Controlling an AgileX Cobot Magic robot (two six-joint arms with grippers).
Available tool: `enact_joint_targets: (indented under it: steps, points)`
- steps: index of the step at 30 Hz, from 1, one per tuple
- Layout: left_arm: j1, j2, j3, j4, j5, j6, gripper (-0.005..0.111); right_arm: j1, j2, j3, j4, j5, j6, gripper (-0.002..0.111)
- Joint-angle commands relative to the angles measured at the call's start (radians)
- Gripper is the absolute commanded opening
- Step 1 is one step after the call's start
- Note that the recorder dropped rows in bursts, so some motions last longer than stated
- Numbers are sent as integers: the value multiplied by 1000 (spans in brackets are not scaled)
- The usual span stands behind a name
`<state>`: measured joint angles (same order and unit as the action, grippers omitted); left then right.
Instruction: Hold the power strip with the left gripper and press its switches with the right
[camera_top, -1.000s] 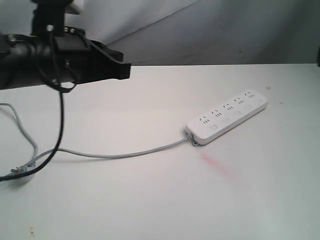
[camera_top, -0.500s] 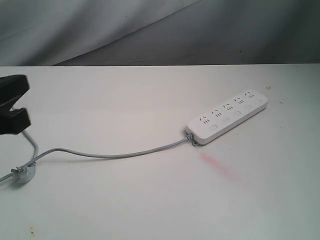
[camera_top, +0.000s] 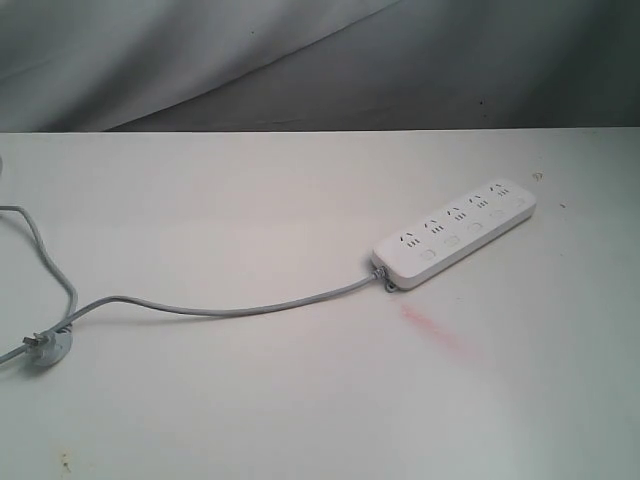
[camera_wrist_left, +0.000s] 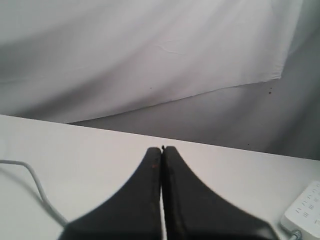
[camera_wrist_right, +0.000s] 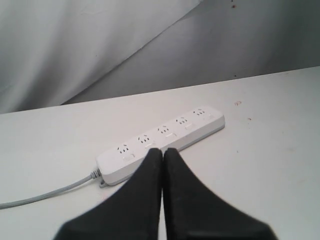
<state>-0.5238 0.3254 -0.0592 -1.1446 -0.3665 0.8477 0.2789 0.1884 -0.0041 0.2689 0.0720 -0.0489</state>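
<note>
The white power strip (camera_top: 456, 233) lies flat on the table at the right, its row of small white switches (camera_top: 475, 228) along the near edge. Its thin grey cord (camera_top: 250, 306) runs left across the table. Neither arm shows in the exterior view. In the left wrist view my left gripper (camera_wrist_left: 161, 149) is shut with nothing in it, above bare table, and only a corner of the power strip (camera_wrist_left: 306, 210) shows. My right gripper (camera_wrist_right: 162, 150) is shut and empty too, its tips in front of the power strip (camera_wrist_right: 162, 139) and apart from it.
A small grey plug (camera_top: 45, 346) lies at the cord's end near the table's left edge. A faint pink smear (camera_top: 432, 329) marks the table (camera_top: 300, 400) in front of the strip. A grey cloth backdrop (camera_top: 250, 60) hangs behind the table.
The black left arm that hung over the table's left side has drawn back leftward and has left the exterior view. The power strip and cord have not moved.
</note>
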Motion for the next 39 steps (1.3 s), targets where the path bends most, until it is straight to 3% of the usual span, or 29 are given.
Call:
enact_joint_targets:
  steps: [1, 3, 10, 28, 35, 38, 39]
  points:
    - [2, -123, 59, -27, 17, -7, 0, 1, -6, 4, -18, 4, 0, 0]
    - [2, -166, 59, -75, 62, 87, 0, 1, -6, 4, -18, 7, 0, 0]
    - [2, -265, 59, -112, 57, 97, 0, 1, -6, 4, -18, 7, 0, 0]
    - [2, -266, 59, -132, 75, 95, 0, 1, -6, 4, -18, 7, 0, 0]
    - [2, -275, 59, -132, 59, 218, 0, 1, -6, 4, -18, 7, 0, 0]
    - [27, -325, 59, -10, 143, 213, 0, 1, -6, 4, -18, 7, 0, 0]
    - [69, -325, 59, 59, 193, 133, 0, 1, -6, 4, -18, 7, 0, 0]
